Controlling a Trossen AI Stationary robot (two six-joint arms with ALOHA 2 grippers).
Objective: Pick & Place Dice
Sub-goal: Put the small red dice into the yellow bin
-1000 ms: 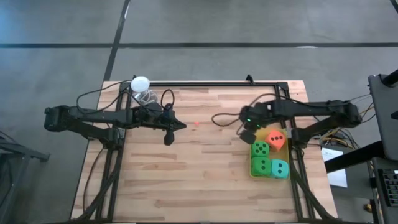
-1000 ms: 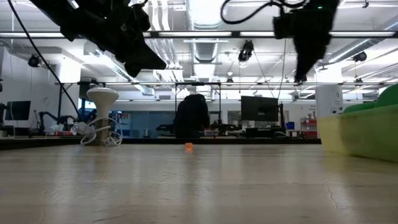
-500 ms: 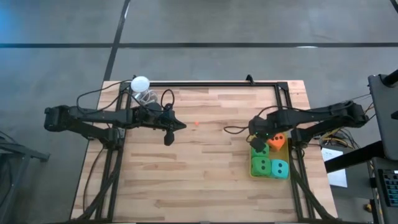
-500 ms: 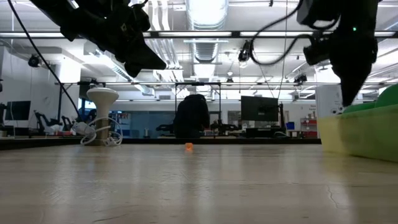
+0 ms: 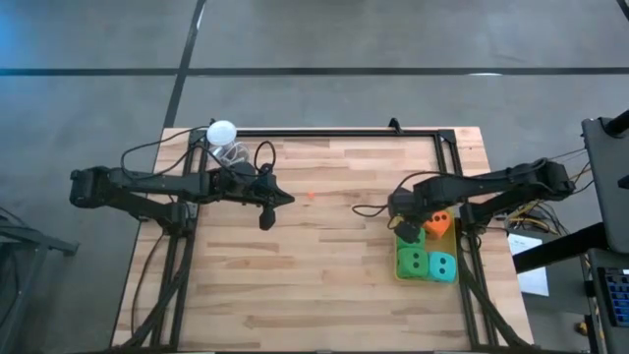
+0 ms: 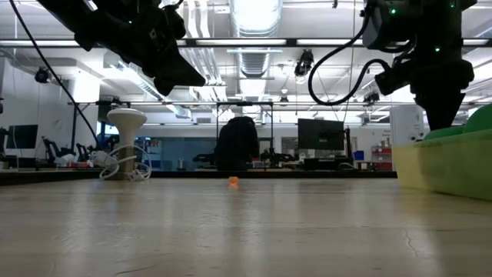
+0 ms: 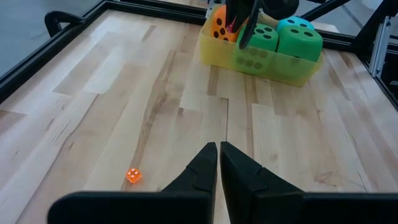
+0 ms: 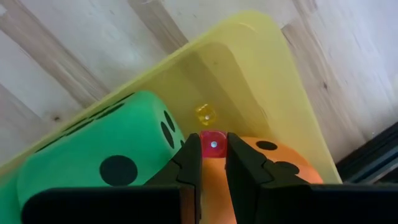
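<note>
The left gripper [image 7: 218, 147] hangs over mid-table, fingers together and holding nothing. A tiny orange die [image 7: 132, 175] lies on the bare wood just ahead of it, nearer this arm than the other. Farther right, the right gripper [image 5: 406, 233] points down into the yellow tray [image 7: 273, 62], clamped on a small red die [image 8: 213, 144]. It sits above the gap between the green die [image 8: 93, 155] and the orange-red die [image 8: 273, 163], with a small yellow die [image 8: 206, 114] on the tray floor just beyond.
</note>
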